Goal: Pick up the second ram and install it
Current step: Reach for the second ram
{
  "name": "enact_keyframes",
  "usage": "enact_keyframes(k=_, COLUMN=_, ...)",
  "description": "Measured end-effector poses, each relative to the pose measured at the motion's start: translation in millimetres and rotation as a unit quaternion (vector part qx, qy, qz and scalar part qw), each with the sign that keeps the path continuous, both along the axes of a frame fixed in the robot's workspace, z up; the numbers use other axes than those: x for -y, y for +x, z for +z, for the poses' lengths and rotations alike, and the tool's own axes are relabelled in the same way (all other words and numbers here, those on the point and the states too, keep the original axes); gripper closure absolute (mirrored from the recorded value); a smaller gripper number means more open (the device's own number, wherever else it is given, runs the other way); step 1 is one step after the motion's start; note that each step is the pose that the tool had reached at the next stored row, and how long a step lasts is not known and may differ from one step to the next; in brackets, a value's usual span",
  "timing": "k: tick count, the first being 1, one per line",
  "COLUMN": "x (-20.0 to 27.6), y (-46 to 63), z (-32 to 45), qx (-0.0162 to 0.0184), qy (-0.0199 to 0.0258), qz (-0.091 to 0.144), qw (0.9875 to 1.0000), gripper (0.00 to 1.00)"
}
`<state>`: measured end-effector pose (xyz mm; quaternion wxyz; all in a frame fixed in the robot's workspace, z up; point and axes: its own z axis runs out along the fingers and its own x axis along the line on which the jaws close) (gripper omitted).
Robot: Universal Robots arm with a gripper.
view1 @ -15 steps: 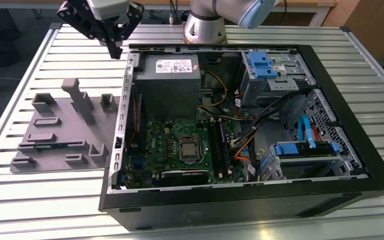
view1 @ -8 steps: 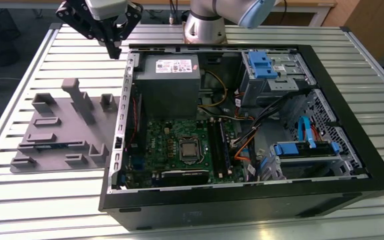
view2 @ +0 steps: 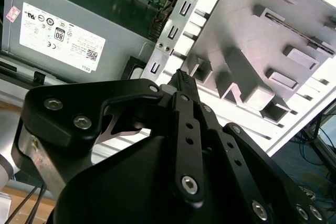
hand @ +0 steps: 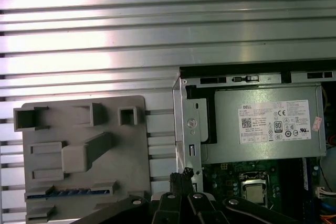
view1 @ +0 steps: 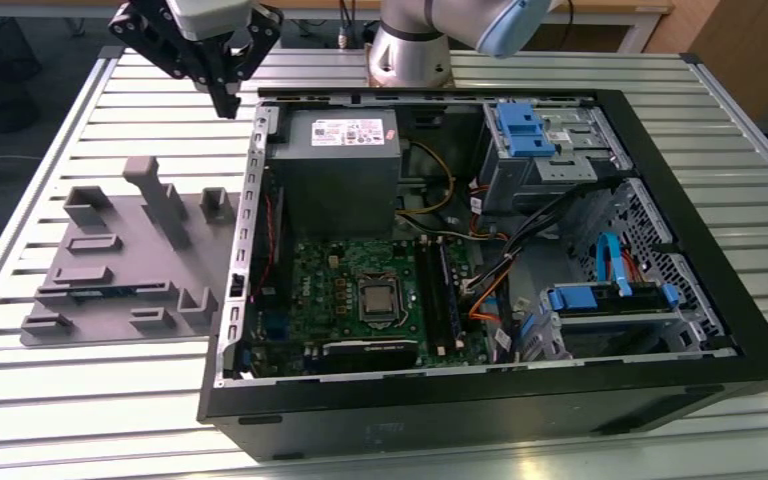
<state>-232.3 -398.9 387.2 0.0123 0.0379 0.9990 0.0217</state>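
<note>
The second ram (hand: 63, 192) is a thin blue strip standing on edge in a slot of the gray holder tray (view1: 131, 265), which lies on the table at the exterior view's left of the open computer case (view1: 491, 400). My gripper (view1: 228, 105) hangs above the table near the case's far corner, beyond the tray and well clear of it. Its black fingertips (hand: 184, 174) are pressed together with nothing between them. The same closed tips (view2: 184, 80) point toward the tray (view2: 247, 40) and the case edge. The green motherboard (view1: 371, 290) lies inside the case.
A gray power supply (view1: 337, 160) fills the case's far side, next to drive cages with blue parts (view1: 531, 135) and loose cables (view1: 491, 270). The robot base (view1: 404, 55) stands behind the case. The slatted metal table (view1: 91, 400) surrounds the tray.
</note>
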Motion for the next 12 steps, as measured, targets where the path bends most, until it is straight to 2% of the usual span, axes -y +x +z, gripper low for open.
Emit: enact_keyframes(k=12, x=0.0, y=-4.6, z=-0.2, qx=0.0, qy=0.0, qz=0.0, qw=1.0, gripper=0.89)
